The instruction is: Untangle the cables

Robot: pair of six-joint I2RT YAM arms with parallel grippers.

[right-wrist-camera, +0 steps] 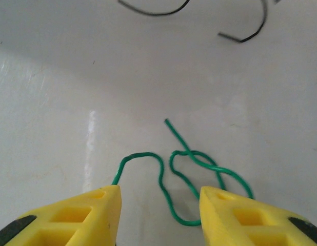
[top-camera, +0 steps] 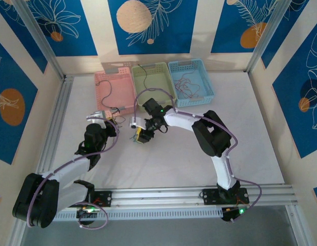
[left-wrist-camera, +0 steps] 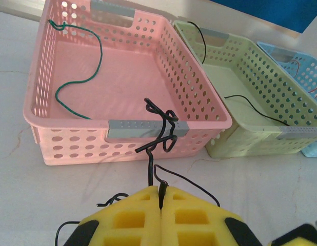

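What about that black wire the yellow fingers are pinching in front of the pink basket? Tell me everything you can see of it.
The black wire is thin, dark and looks plastic-coated, stiff enough to stand. The fingers of the left gripper are shut on it; it rises from between them and ends in a tight tangle of loops, seen against the pink basket's front wall, contact unclear. Another black strand trails right from the fingers over the white table.

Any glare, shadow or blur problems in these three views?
Right wrist: a pale glare streak on the table left of the green wire, a darker shadow band along the top, and the wire itself is sharp. Left wrist: evenly lit with no glare; the pink basket and black wire are crisp. Top: even light, no hot spots.
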